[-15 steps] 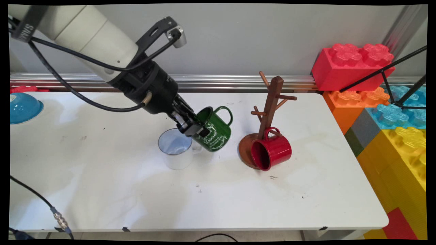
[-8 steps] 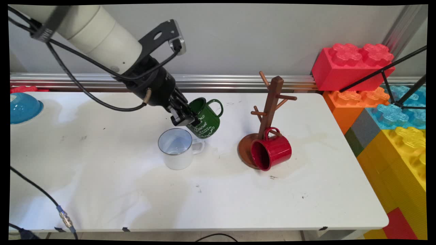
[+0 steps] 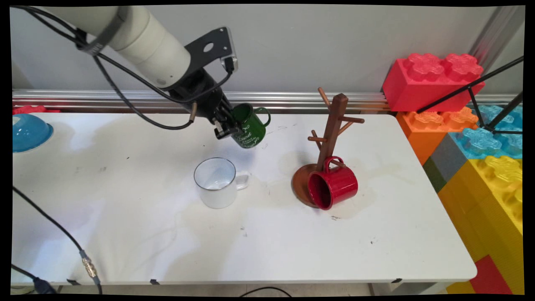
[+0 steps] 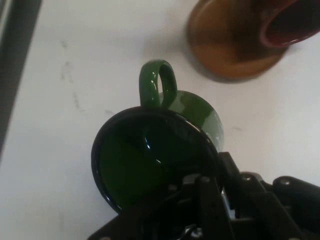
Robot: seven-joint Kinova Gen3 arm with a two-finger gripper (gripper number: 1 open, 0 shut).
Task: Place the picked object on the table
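Pincer (image 3: 229, 128) pinching green mug (image 3: 248, 125) by rim, one finger inside. Mug now lower and farther back than a second ago, tilted, off table (image 3: 125, 234). White mug (image 3: 215, 183) left standing below. Red mug (image 3: 333, 184) hanging on wooden rack (image 3: 330, 133).

Obstacles: white mug (image 3: 215, 182), table centre. Mug tree (image 3: 330, 138), right of centre, pegs outward; red mug (image 3: 333, 187) hanging low over its base's near edge. Blue bowl (image 3: 26, 131) at far left edge. Toy bricks (image 3: 468, 125) off the right end.
Free room: bare table (image 3: 250, 246) along the near side; left half; the gap between white mug and tree.
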